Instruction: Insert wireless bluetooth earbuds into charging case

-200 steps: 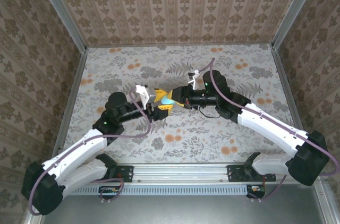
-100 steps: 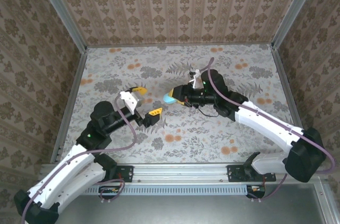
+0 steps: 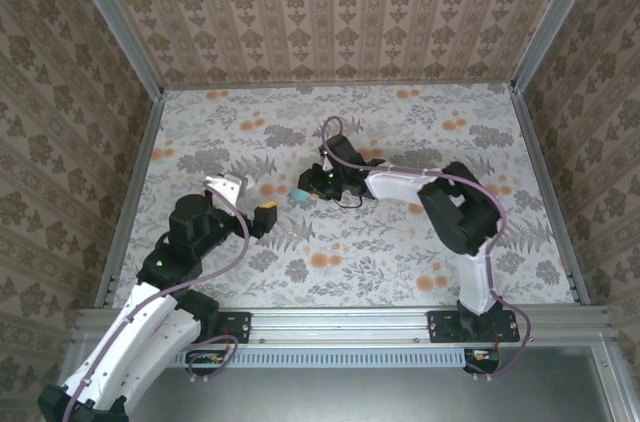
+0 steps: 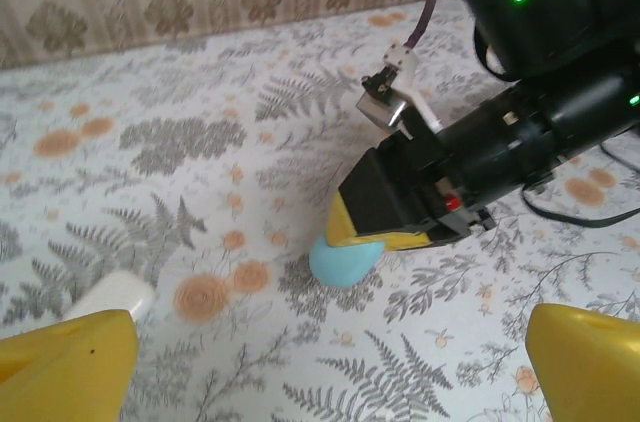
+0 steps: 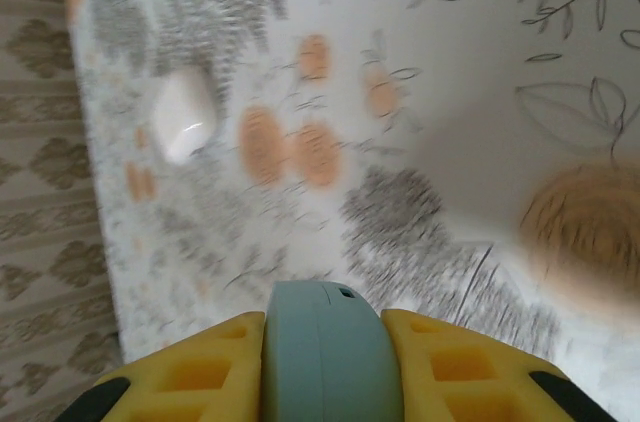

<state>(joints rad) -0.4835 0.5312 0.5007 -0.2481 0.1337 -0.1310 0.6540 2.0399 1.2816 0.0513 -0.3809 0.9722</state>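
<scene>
Cam layout.
Top external looked down from behind the bases over the whole table (image 3: 420, 272); left wrist faced the right gripper (image 4: 350, 242) and teal case (image 4: 345, 264) close-up; right wrist sat low over the tabletop; both wrists caught the white case (image 4: 112, 294).

Surface: a table (image 3: 400, 242), its top a pale print of grey ferns, leaves and orange flower dots.
Lying on it: one white case, smooth and rounded.
White case's place: flat on the print (image 5: 183, 114), just beside a cluster of orange flowers, apart from everything else.
</scene>
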